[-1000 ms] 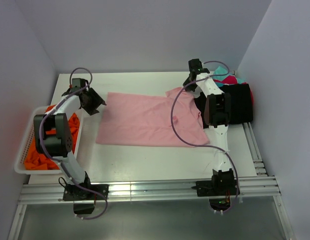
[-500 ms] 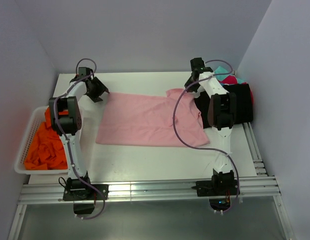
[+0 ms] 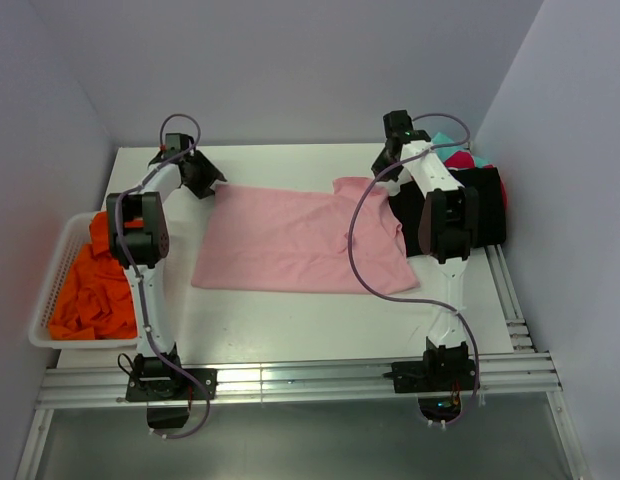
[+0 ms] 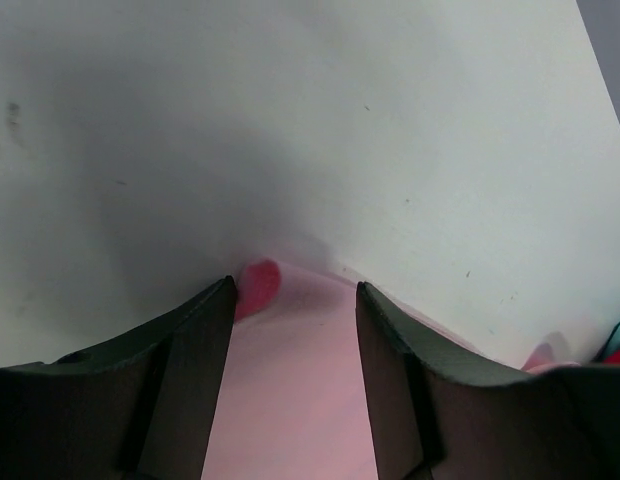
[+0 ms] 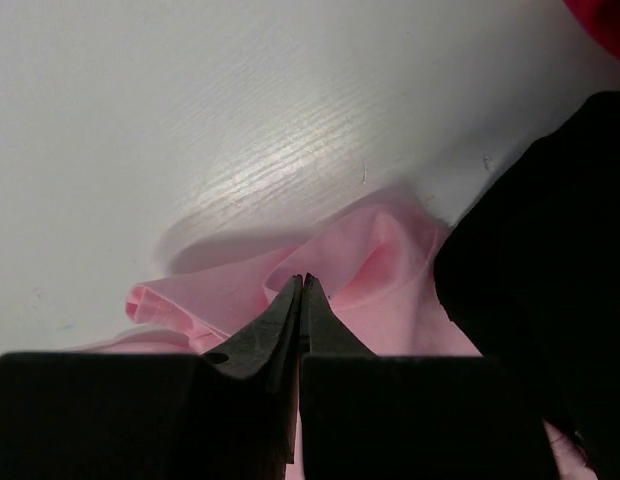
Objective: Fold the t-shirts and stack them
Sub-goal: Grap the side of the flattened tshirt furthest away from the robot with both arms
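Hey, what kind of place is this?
Likely a robot test booth: a left arm and right arm bolted to a metal rail, a white table boxed in by plain walls, a pink shirt spread flat.

I saw bare table [image 3: 290,320] across the lower middle of the top view, between the pink t-shirt [image 3: 295,240] and the rails [image 3: 290,378]: open room for either arm. At the left edge the white basket [image 3: 47,290], heaped with orange t-shirts [image 3: 90,300], closed that side. At upper right the black t-shirt [image 3: 485,205] lay against the pink one, with no gap. Behind the pink one, only a narrow strip ran before the back wall [image 3: 290,80].
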### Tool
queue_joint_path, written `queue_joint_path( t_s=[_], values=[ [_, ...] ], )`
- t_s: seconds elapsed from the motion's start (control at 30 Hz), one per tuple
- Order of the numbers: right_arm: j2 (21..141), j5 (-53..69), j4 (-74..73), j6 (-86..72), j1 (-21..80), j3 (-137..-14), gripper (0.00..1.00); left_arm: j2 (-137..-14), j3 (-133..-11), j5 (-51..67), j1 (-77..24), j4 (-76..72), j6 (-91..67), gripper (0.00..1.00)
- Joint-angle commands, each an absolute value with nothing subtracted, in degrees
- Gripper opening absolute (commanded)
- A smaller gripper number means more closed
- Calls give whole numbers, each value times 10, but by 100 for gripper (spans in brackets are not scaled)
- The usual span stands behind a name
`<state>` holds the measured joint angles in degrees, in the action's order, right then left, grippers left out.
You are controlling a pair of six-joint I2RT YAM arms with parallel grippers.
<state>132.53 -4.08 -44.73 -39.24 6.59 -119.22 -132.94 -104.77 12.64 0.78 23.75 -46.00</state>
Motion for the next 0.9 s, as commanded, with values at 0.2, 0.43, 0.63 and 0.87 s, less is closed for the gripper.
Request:
queue_joint_path(
  t_s=[0.2,0.43,0.63,0.87],
  values=[
    [1292,-58,-460,-379,64,-1179,0,-1369,-1043,123,-35,238,-469,51],
    [1283,-59,-454,-371,64,-1159,0,-1389,-1077,123,-35,253,-471,23],
    [1292,-55,-466,-365,63,-1188,0,-1378,-1084,116,-30,264,-461,3],
    [1295,-48,-496,-361,64,-1266,0,-1339,-1111,85,-25,303,-434,1]
  ],
)
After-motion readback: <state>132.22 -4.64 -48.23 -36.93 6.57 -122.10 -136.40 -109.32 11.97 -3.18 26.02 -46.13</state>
